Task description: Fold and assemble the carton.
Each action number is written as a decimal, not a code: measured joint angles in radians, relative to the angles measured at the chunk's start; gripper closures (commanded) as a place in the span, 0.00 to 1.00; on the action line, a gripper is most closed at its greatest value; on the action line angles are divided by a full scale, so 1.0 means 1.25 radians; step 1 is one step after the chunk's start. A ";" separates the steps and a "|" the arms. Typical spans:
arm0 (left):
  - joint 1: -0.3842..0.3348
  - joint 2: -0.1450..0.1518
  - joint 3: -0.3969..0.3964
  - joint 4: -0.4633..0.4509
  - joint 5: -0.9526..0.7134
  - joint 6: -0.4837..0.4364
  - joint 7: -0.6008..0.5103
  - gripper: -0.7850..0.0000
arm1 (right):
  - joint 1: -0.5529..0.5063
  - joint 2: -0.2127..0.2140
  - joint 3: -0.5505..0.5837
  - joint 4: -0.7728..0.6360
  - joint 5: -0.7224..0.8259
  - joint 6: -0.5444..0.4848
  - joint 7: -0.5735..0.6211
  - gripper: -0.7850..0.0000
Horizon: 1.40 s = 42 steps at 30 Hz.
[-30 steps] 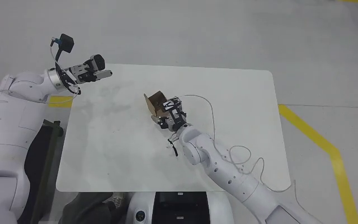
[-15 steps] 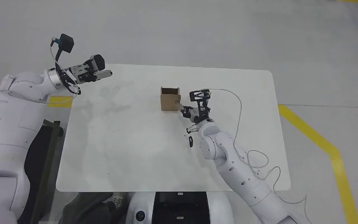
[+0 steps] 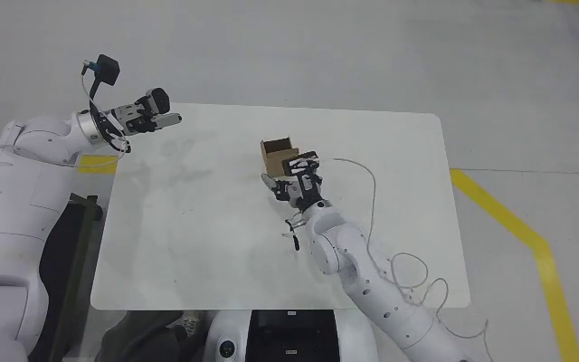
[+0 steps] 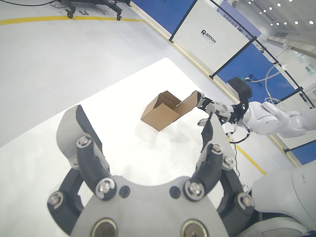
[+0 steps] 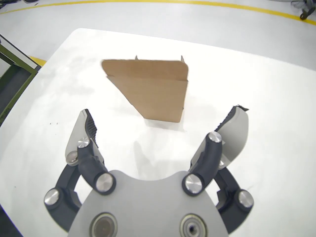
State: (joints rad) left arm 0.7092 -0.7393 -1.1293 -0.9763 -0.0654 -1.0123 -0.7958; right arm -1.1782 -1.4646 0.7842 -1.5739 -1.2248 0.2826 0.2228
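Note:
A small brown carton (image 3: pixel 276 154) stands upright near the middle of the white table (image 3: pixel 181 253), top open, one flap raised. My right gripper (image 3: pixel 295 175) is open just beside it on the near right; in the left wrist view one of its fingers (image 4: pixel 199 97) meets the edge of the raised flap of the carton (image 4: pixel 161 114). In the right wrist view the carton (image 5: pixel 153 92) stands ahead of the open right gripper (image 5: pixel 163 110), not between its fingers. My left gripper (image 3: pixel 168 118) hangs open and holding nothing over the far left corner; its left wrist view (image 4: pixel 145 115) looks towards the carton.
A thin white cable (image 3: pixel 362 176) trails across the table to the right of the carton. A dark green cart frame (image 3: pixel 77 244) stands off the table's left edge. Yellow floor lines (image 3: pixel 507 217) run past the right side.
The carton went from tilted to upright and shifted right. My right gripper swung out to the carton's right, then came back close to it. The left arm stayed still.

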 measured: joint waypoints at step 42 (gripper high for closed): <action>0.000 0.000 0.000 0.000 0.000 0.000 0.000 0.00 | -0.033 -0.048 0.049 0.006 -0.051 0.053 0.030 0.00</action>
State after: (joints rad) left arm 0.7092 -0.7393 -1.1293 -0.9763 -0.0654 -1.0123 -0.7958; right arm -1.2195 -1.5240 0.8456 -1.5663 -1.2891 0.3489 0.2608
